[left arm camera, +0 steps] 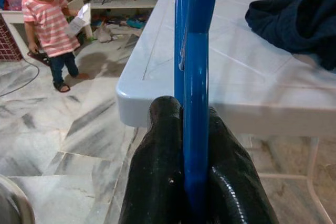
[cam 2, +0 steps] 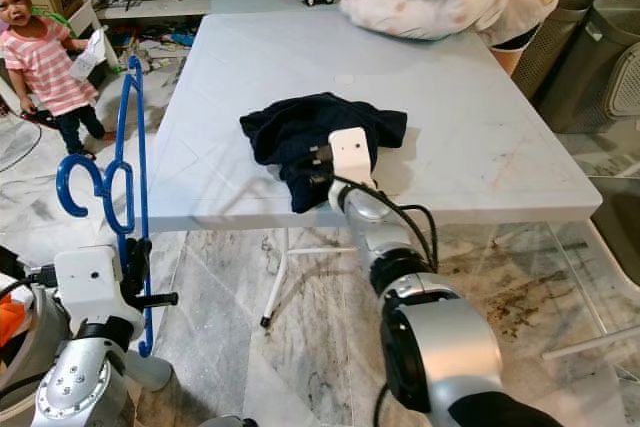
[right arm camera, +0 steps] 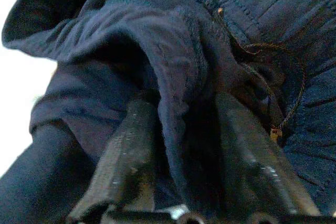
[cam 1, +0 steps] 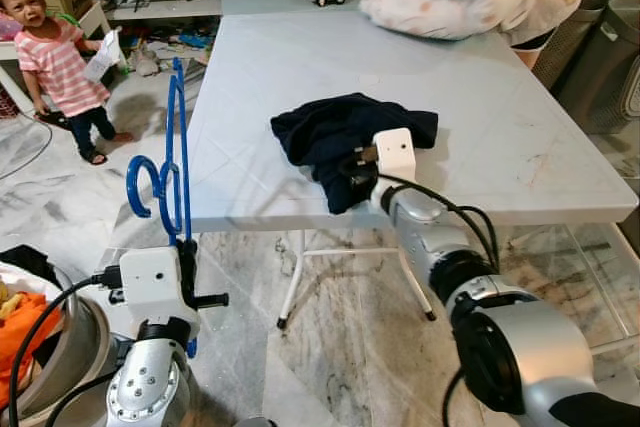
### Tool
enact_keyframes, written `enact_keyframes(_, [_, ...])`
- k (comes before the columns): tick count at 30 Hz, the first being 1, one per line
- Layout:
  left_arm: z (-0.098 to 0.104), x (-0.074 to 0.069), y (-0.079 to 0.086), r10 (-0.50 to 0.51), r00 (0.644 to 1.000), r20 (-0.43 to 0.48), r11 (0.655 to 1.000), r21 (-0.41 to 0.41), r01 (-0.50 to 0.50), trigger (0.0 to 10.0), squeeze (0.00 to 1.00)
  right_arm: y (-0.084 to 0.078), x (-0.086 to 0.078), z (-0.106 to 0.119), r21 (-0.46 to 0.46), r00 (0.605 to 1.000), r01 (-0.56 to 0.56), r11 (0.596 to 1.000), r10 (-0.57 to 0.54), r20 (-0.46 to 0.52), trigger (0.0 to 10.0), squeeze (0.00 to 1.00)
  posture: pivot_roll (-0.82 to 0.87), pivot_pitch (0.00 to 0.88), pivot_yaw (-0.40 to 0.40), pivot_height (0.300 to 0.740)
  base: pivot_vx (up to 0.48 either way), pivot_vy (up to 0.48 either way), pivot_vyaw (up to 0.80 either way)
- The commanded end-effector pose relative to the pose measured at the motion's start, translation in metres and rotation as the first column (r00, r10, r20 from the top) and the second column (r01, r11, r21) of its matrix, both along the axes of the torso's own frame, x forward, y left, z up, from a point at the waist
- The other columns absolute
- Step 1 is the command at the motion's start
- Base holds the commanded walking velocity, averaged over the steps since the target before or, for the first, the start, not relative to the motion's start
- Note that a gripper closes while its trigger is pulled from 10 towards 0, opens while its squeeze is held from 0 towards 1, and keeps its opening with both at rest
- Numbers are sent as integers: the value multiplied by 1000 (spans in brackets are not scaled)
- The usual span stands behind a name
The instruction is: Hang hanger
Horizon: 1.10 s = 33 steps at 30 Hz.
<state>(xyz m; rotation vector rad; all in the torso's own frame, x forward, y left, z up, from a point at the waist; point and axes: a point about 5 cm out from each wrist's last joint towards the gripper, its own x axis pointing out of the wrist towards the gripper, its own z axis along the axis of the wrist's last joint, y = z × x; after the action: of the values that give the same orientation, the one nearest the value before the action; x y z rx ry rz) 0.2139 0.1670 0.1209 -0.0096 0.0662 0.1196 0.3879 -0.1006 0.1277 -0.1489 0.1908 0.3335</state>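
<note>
Beside the white table (cam 1: 480, 127), the left gripper (left arm camera: 197, 182) clamps the stiff, blue plastic hanger (cam 1: 172, 162) upright by its bar, while the right gripper (right arm camera: 184, 145) straddles a soft navy garment fold (cam 1: 340, 137).

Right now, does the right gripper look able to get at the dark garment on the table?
Probably yes: the right gripper is already at the dark garment, a fold between its fingers, nothing in the way.

Garment (cam 1: 345, 137) on table (cam 1: 520, 147), hanger (cam 1: 170, 162) left.
</note>
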Motion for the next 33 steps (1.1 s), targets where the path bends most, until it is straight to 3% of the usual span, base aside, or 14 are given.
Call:
enact_keyframes(1, [0, 1, 2, 8, 1000, 0, 1000, 12, -8, 10000, 0, -3, 2, 6, -16, 999, -21, 1000, 22, 33, 10000, 1000, 118, 72, 21, 740, 0, 0, 0])
enact_keyframes(7, [0, 1, 5, 6, 1000, -3, 1000, 21, -6, 10000, 0, -19, 4, 22, 46, 991, -81, 996, 76, 111, 10000, 1000, 120, 64, 34, 740, 0, 0, 0])
enact_keyframes(21, [3, 4, 7, 1, 1000, 7, 999, 33, -1, 10000, 0, -51, 1, 32, 149, 982, -138, 979, 115, 149, 10000, 1000, 131, 44, 39, 740, 0, 0, 0])
enact_keyframes(27, [4, 5, 7, 0, 1000, 10, 999, 36, -1, 10000, 0, -51, 1, 33, 191, 980, -161, 968, 134, 148, 10000, 1000, 135, 42, 40, 740, 0, 0, 0])
enact_keyframes(31, [4, 5, 10, 3, 1000, 13, 999, 41, -4, 10000, 0, -48, -3, 29, 183, 967, -241, 953, 220, 125, 10000, 1000, 141, 38, 38, 740, 0, 0, 0])
enact_keyframes(33, [3, 4, 10, 4, 1000, 9, 999, 44, -5, 10000, 0, -47, -9, 23, 162, 943, -331, 930, 320, 94, 10000, 1000, 141, 39, 40, 740, 0, 0, 0])
